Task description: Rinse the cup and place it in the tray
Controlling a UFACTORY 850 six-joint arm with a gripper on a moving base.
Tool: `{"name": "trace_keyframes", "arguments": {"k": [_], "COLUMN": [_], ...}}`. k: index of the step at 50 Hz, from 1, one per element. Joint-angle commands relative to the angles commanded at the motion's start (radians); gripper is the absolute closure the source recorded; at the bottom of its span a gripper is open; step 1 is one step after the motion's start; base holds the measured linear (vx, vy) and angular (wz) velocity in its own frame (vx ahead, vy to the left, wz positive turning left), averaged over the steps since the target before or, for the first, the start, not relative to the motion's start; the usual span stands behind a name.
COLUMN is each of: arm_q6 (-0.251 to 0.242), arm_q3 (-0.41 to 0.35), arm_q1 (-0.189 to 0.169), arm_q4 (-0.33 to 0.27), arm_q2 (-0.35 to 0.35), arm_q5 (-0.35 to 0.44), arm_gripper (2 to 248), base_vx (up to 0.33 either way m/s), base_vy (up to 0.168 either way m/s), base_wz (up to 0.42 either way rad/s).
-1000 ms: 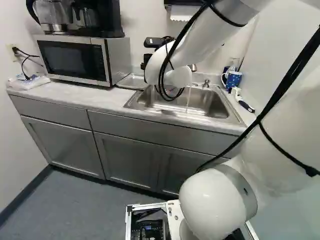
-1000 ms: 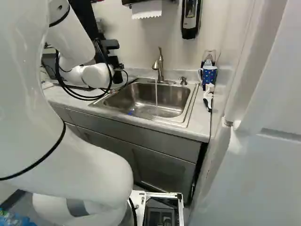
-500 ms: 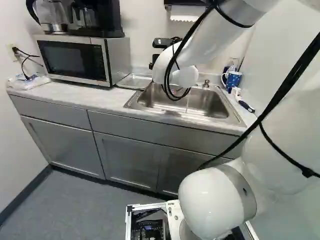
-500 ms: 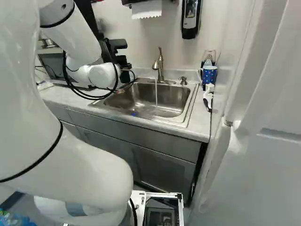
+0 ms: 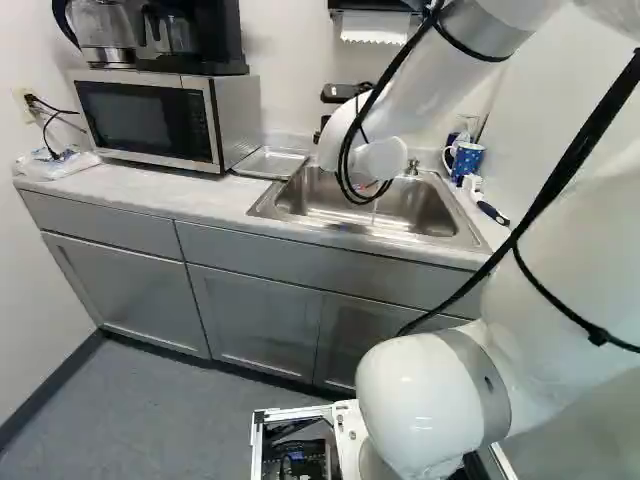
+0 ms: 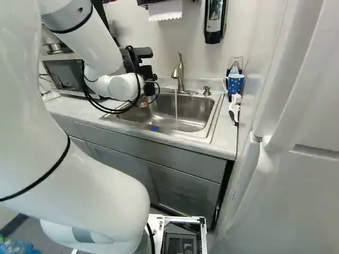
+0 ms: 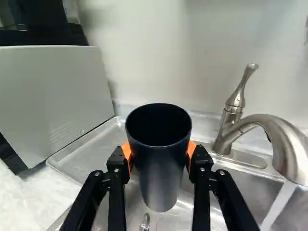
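In the right base view, the black body of my gripper (image 6: 147, 72) shows over the sink's left part, its fingertips hard to make out. In the wrist view my gripper (image 7: 160, 155) is shut on a dark navy cup (image 7: 162, 178), an orange pad on either side. The cup's mouth faces up and its inside looks dark. A shallow metal tray (image 7: 77, 161) lies beyond and beside it, toward the microwave; in the left base view the tray (image 5: 272, 162) is between microwave and sink. Water (image 6: 176, 108) runs from the faucet (image 7: 284, 139), off to the cup's side.
The sink (image 6: 209, 119) is set into the counter (image 5: 130, 195). A microwave (image 5: 150, 118) with a coffee maker on top stands at the left. Right of the sink are a blue mug (image 6: 236, 83) and a white brush (image 6: 234, 108). A soap dispenser (image 6: 214, 21) hangs above.
My arm has moved rightward in both base views, farther over the sink toward the faucet. More of the tray now shows in the left base view. The base has stayed put.
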State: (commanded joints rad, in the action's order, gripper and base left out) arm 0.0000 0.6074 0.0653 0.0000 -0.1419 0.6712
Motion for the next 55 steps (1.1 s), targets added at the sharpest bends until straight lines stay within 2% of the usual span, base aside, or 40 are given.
{"name": "trace_keyframes", "arguments": {"k": [55], "arm_q6": [0.0], "arm_q3": [-0.076], "arm_q1": [-0.069], "arm_q4": [0.0], "arm_q2": [0.051], "arm_q5": [0.023], "arm_gripper": [126], "base_vx": [0.0], "base_vy": [0.0], "base_wz": [0.0]}}
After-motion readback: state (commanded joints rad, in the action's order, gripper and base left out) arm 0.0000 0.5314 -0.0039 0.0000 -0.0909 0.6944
